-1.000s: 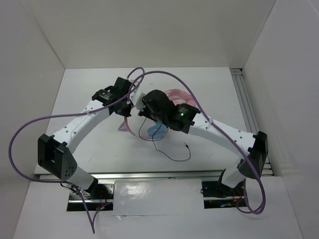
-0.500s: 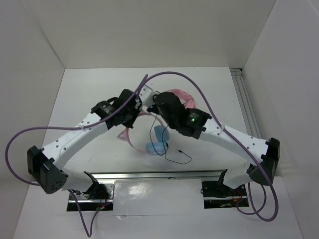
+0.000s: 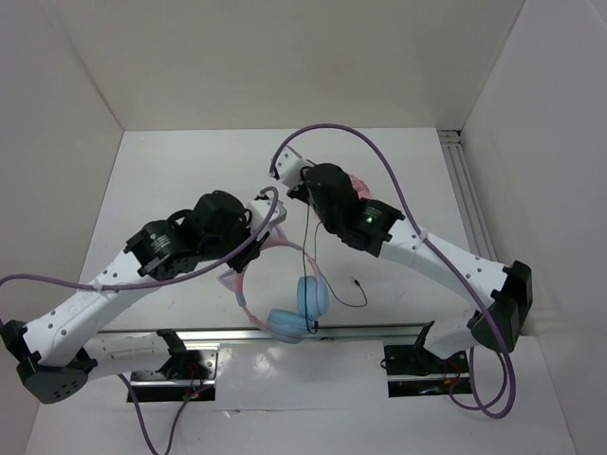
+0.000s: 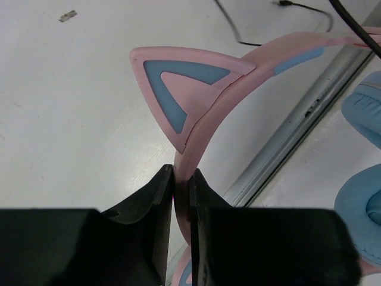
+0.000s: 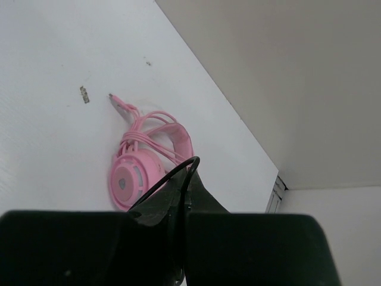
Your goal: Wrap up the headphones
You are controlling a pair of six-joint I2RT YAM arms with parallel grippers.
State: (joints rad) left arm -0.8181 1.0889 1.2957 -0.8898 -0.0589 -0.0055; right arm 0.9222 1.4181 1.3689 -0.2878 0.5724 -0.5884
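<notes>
Hanging nearest the arm bases, the two light blue ear cups (image 3: pixel 311 296) of the headphones (image 3: pixel 287 324) are seen at the near edge of the table (image 3: pixel 171 171), over the metal rail (image 4: pixel 297 122). Whether they touch it cannot be told. From them the thin pink headband (image 4: pixel 208 119) is curved back and to the left, with a pink and blue cat ear (image 4: pixel 178 83) standing on it. The headband is pinched edge-on by the left gripper (image 4: pixel 181 176), whose fingers are closed down to the band's thickness just below the cat ear. A thin black cable (image 5: pixel 168 174) is led from the cups farther across the table to the right gripper (image 5: pixel 181 190). Its fingers are pressed fully together, and a loop of the cable is clamped between them. The free end of the cable is hanging in the air to the right of the cups, where the small plug (image 3: pixel 353 281) is seen. Beyond the right gripper, the all-pink headphones (image 5: pixel 140 170) are lying on the table, with their own pink cord bunched on top.
</notes>
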